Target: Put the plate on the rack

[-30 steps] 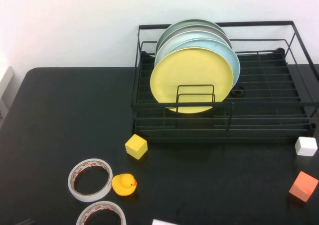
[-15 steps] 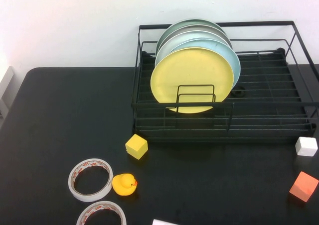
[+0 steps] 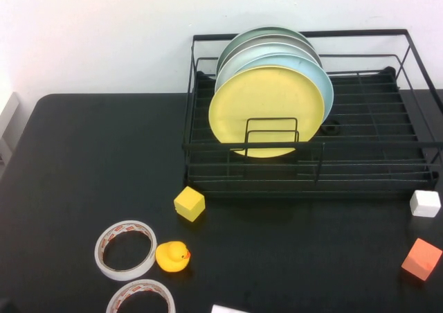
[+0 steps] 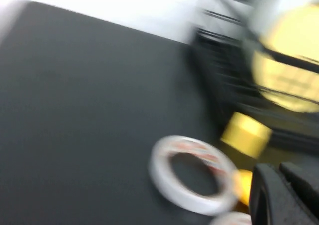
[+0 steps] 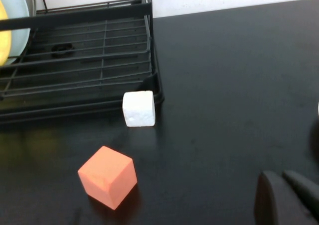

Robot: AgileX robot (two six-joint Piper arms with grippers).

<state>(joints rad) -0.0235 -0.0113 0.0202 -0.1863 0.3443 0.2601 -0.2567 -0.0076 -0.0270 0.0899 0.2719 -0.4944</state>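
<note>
The pale yellow plate (image 3: pixel 266 105) stands upright in the black wire rack (image 3: pixel 374 147), at the front of a row of light blue and grey-green plates. It also shows blurred in the left wrist view (image 4: pixel 294 60). Only a dark tip of the left arm shows in the high view. My left gripper (image 4: pixel 280 171) is shut and empty, well above the table near the tape rolls, away from the rack. My right gripper (image 5: pixel 282 176) is shut and empty over bare table, to the right of the rack's corner (image 5: pixel 149 80).
In front of the rack lie a yellow cube (image 3: pixel 189 203), a rubber duck (image 3: pixel 172 256) and two tape rolls (image 3: pixel 125 249) (image 3: pixel 140 298). A white cube (image 3: pixel 425 203) and an orange cube (image 3: pixel 421 259) sit at the right.
A dark tip of the left arm at the lower left edge of the high view is just in sight. The plate and rack have not moved.
</note>
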